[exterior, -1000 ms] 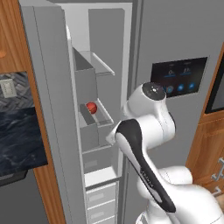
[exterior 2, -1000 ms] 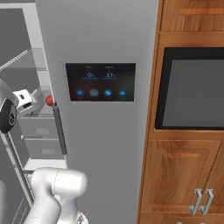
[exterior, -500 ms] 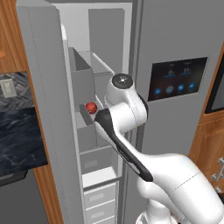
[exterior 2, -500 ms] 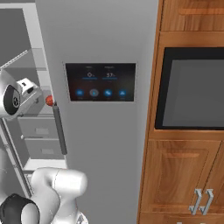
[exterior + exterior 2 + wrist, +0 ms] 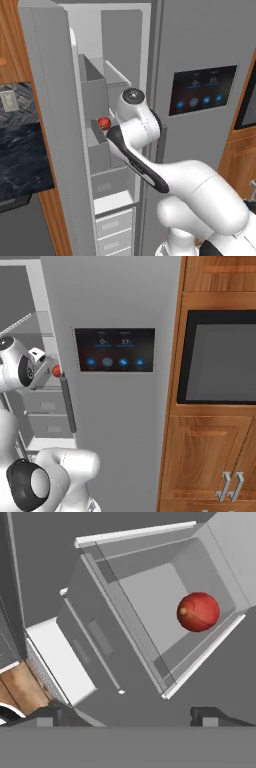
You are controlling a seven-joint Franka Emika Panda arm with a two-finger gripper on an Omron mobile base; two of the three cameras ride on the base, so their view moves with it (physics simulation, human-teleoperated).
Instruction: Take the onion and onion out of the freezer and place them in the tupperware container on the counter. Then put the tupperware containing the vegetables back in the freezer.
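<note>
A bright red-orange onion (image 5: 104, 123) rests on a shelf of the open freezer (image 5: 117, 45). In the hand view the onion (image 5: 198, 612) lies up and to the right, well beyond my gripper (image 5: 130, 716). The gripper is open wide, with nothing between its fingertips (image 5: 50, 714). From the right base view the onion (image 5: 56, 370) peeks out just past my hand, at the door's edge. The dark marbled counter (image 5: 22, 170) lies to the left of the freezer. The tupperware container is out of view.
The open freezer door (image 5: 47, 125) stands close on the left of the arm. The shut fridge door with a dark display panel (image 5: 202, 90) is on the right. Grey drawers (image 5: 115, 225) sit below the onion's bin. A wall oven (image 5: 220, 361) is set in wooden cabinets.
My arm has swung left into the freezer opening, bringing the hand up close to the onion's shelf. The jaws stayed open and the onion has not moved.
</note>
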